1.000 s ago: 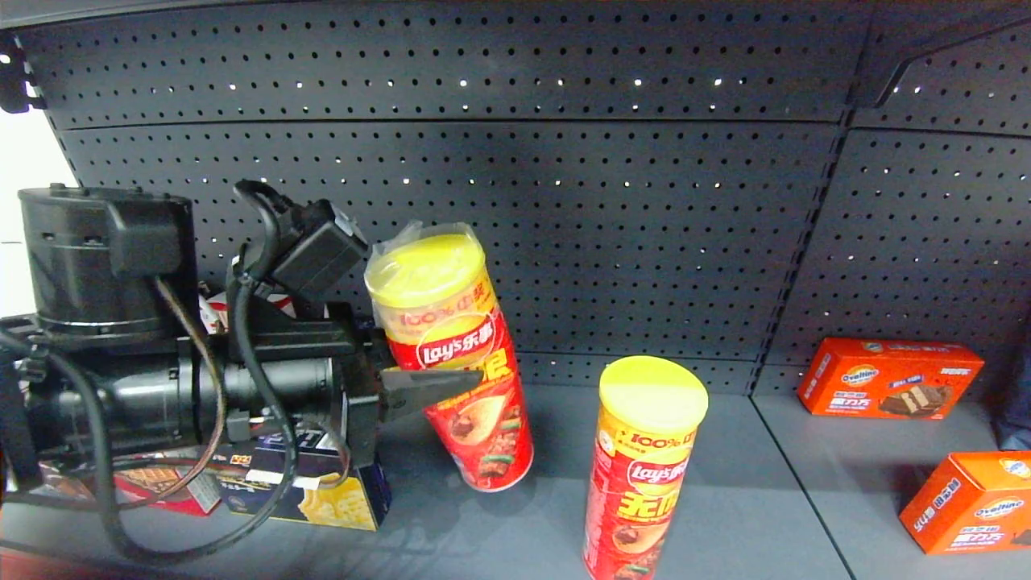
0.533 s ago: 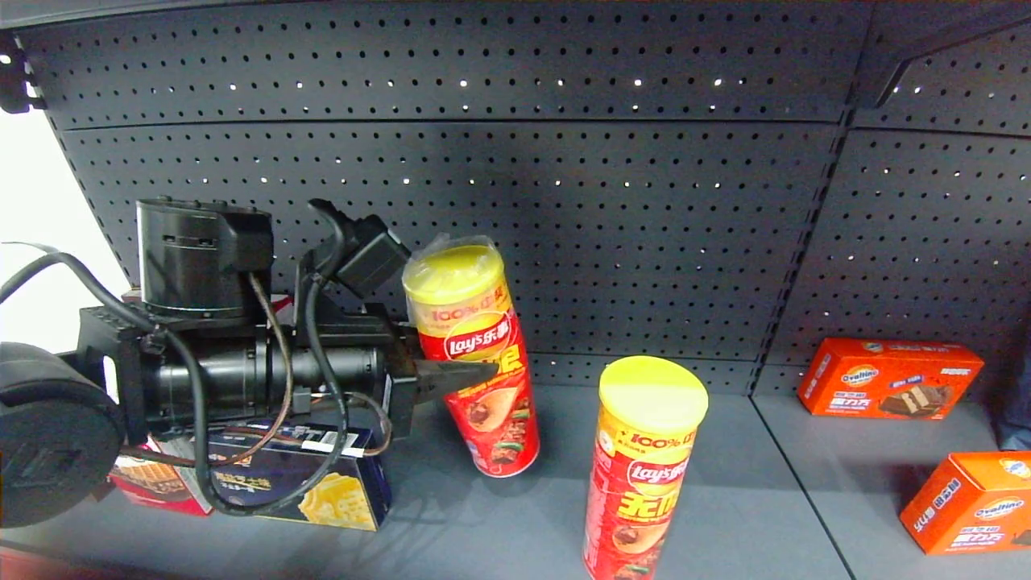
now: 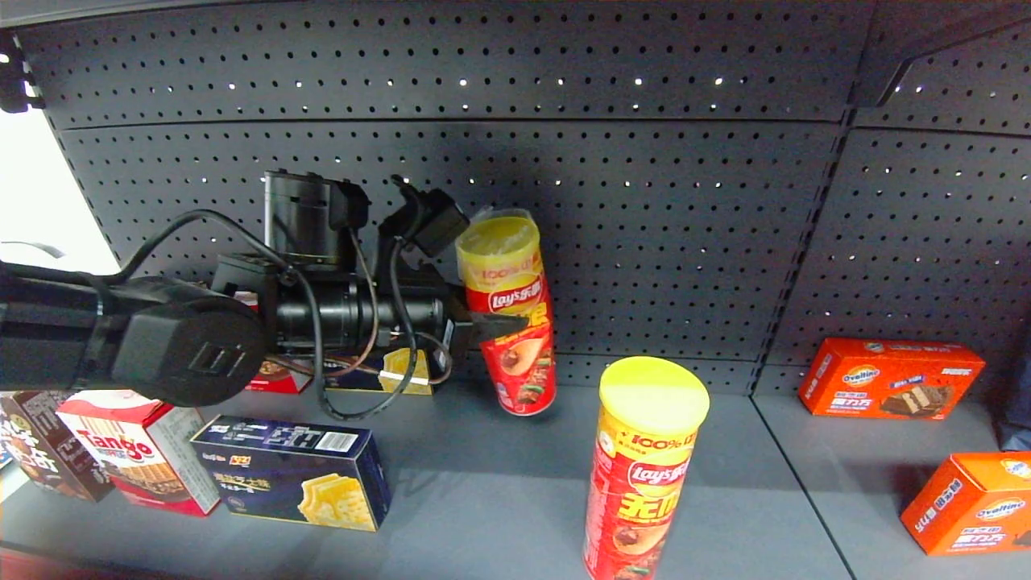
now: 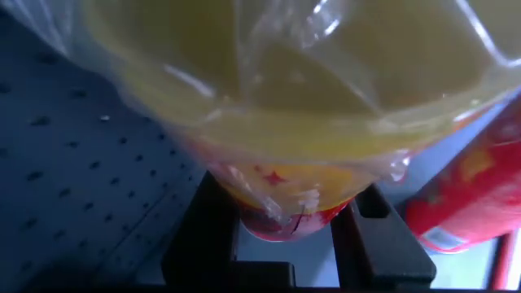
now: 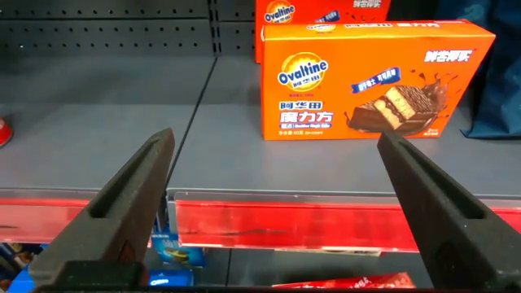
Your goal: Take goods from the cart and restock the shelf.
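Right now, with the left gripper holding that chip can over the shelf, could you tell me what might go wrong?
1. The held chip can sits tilted in the left gripper; released like this, it may well topple on the shelf.
2. The standing chip can is close by, so a falling can or a sweeping arm could knock it over.
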